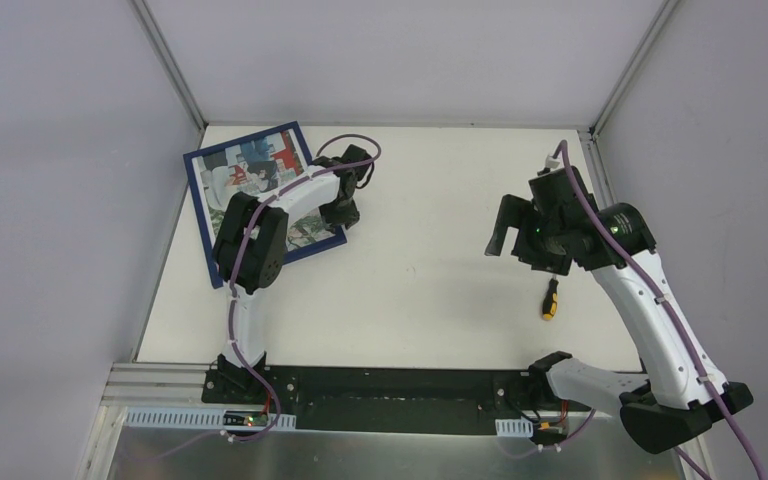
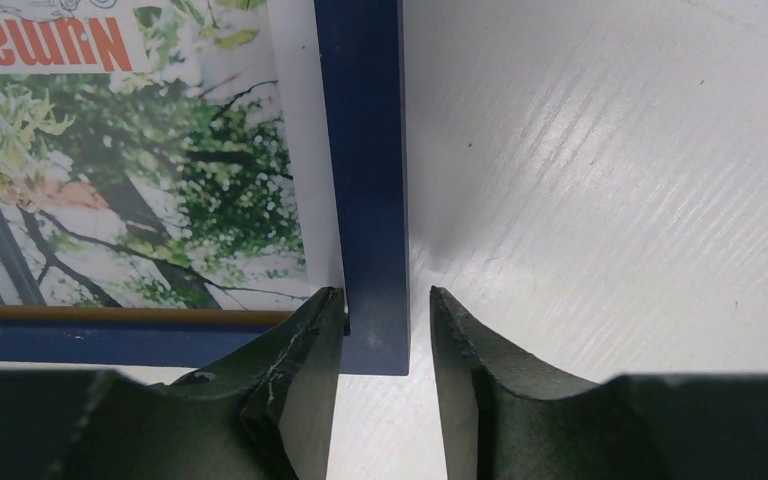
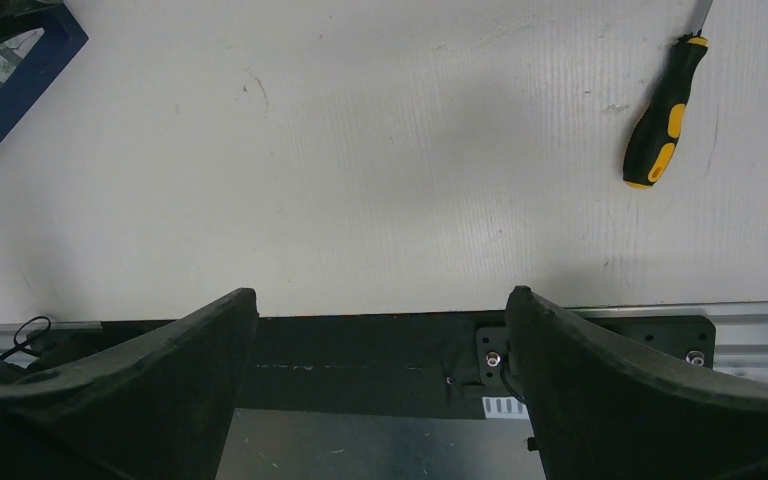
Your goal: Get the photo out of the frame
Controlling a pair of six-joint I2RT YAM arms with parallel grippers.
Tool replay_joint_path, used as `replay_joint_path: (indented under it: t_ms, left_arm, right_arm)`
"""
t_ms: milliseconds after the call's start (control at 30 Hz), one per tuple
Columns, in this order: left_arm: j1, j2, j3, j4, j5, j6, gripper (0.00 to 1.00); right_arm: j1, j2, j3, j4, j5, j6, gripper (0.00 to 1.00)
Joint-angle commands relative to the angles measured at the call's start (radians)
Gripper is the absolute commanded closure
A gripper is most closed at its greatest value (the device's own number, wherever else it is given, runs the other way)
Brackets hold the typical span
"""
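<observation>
Grasping step: the left gripper (image 2: 385,300) has its jaws spread, with the frame (image 2: 365,150) rail between them and the photo (image 2: 160,180) beside them. Next it likely needs to close and lift. The right gripper (image 3: 380,295) gapes wide.

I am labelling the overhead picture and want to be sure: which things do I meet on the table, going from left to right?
frame, left claw, right claw, screwdriver

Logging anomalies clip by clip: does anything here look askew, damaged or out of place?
The frame lies skewed to the edges of the table at its far left, with the photo face up inside it. A black-and-yellow screwdriver lies loose on the right side. No damage or spill shows.
</observation>
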Motion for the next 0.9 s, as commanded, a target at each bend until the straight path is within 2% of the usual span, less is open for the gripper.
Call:
replay_joint_path:
  t_ms: [0, 100, 367, 433, 600, 867]
  left_arm:
    - [0.013, 0.005, 0.035, -0.03, -0.022, -0.011, 0.64]
    - [0.013, 0.009, 0.035, -0.034, -0.018, -0.013, 0.67]
    - [0.011, -0.032, 0.031, -0.046, -0.007, 0.038, 0.89]
    - [0.011, -0.055, 0.035, -0.053, 0.012, 0.066, 0.99]
    - [0.01, -0.132, 0.011, -0.068, 0.061, 0.098, 1.0]
    - [-0.007, -0.29, -0.096, -0.085, 0.183, 0.028, 1.0]
  right_arm:
    - [-0.008, 0.005, 0.001, -0.009, -0.009, -0.013, 0.01]
    - [-0.009, 0.009, 0.001, -0.011, -0.012, -0.011, 0.01]
    - [-0.009, 0.021, -0.029, 0.016, -0.047, 0.003, 0.01]
    - [-0.009, 0.034, -0.043, 0.032, -0.068, 0.012, 0.01]
    - [-0.009, 0.059, -0.094, 0.113, -0.151, 0.043, 0.01]
    - [-0.012, 0.113, -0.251, 0.344, -0.351, 0.192, 0.01]
